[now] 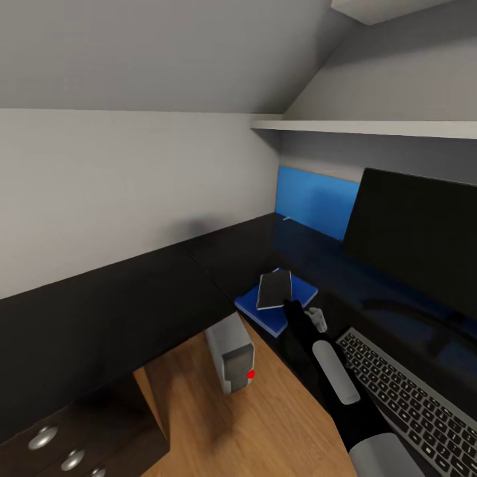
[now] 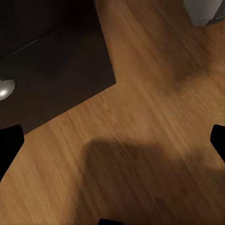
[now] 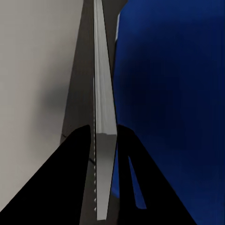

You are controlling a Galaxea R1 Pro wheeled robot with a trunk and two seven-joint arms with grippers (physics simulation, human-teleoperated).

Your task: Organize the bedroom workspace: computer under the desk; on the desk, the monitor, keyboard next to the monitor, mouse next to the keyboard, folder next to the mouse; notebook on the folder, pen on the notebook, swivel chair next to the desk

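Notebook [image 1: 274, 289], dark grey, sits clamped edge-on in the right tool [image 1: 286, 303], held over the blue folder [image 1: 277, 301] that lies near the corner of the black desk [image 1: 99, 311]. Far left in the head view: drawer unit [image 1: 73, 444] with round silver knobs under the desk's left wing, standing on the wood floor [image 1: 265, 424]. Left tool [image 2: 112, 140] hangs above that floor with its fingertips wide apart, nothing between them; one knob [image 2: 5, 89] and the dark drawer front lie beneath it. Next along, the grey computer tower [image 1: 230, 354] stands on the floor under the desk edge, red spot on its front. Above and just right of it, the folder, with the notebook tilted over it. Right wrist view: notebook's pale page edge [image 3: 104, 117] runs straight out between the two black fingers [image 3: 77, 178], blue folder surface to one side. Right arm crosses in front of the keyboard [image 1: 411, 391]. Monitor [image 1: 414, 235] stands behind the keyboard, blue panel [image 1: 315, 199] at the wall, white shelf [image 1: 371, 127] overhead.
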